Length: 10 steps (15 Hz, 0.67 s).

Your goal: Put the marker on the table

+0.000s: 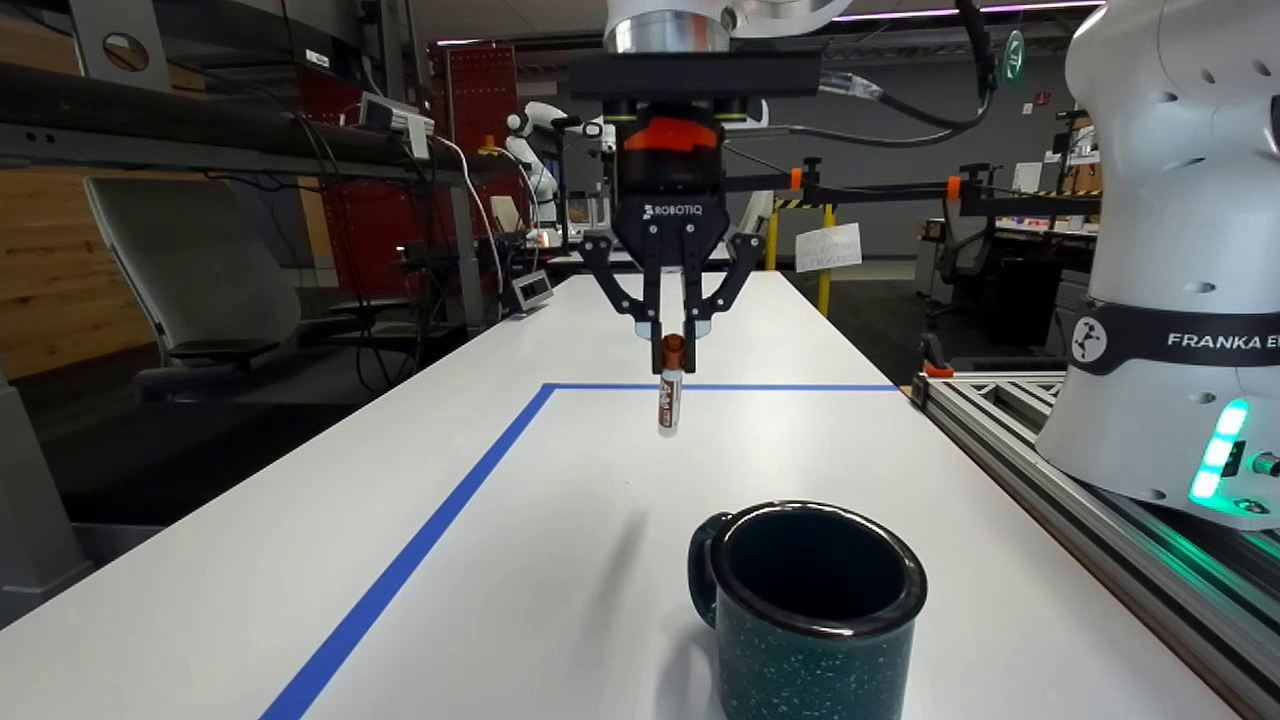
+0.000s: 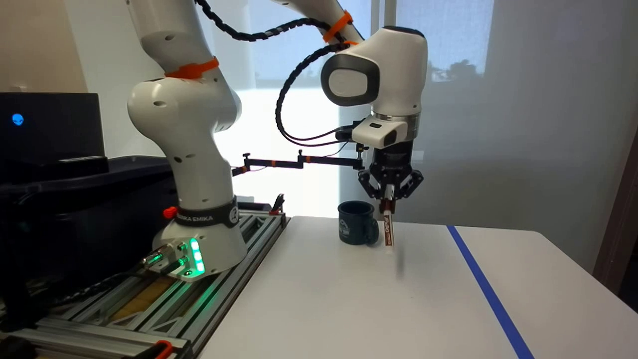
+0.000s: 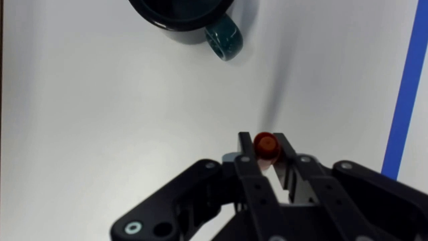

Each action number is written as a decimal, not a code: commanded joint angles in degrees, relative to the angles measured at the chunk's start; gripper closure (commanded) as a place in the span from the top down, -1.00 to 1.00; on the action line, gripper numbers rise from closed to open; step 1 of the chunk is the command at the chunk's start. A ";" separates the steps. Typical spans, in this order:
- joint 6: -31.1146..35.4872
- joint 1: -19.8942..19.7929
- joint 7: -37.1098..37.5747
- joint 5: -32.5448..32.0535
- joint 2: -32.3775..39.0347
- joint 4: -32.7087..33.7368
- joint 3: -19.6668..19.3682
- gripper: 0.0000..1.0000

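Observation:
The marker has a white barrel and an orange-red cap. It shows in both exterior views (image 1: pixel 669 405) (image 2: pixel 389 232) and, cap end toward the camera, in the wrist view (image 3: pixel 267 145). My gripper (image 1: pixel 674 355) is shut on the cap end; its fingertips also show in the wrist view (image 3: pixel 261 134). The marker hangs nearly upright, cap up, slightly tilted, with its lower end in the air above the white table (image 1: pixel 520 620). A soft shadow falls on the tabletop (image 2: pixel 324 299) below it, apart from the marker.
A dark teal mug (image 1: pixel 815 665) stands upright on the table near the gripper, its handle (image 3: pixel 224 38) toward the marker's side. Blue tape (image 2: pixel 486 281) marks an outline on the table. The grey rail with the white robot base (image 2: pixel 202 244) runs along the table's edge.

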 commanded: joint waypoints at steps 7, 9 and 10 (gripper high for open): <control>10.07 0.30 -2.28 -12.27 8.83 -0.25 0.10 -0.90; 11.11 0.60 -2.72 -14.10 10.16 -0.26 -0.14 -0.90; 11.67 0.75 -3.17 -14.99 10.96 -0.26 -0.26 -0.90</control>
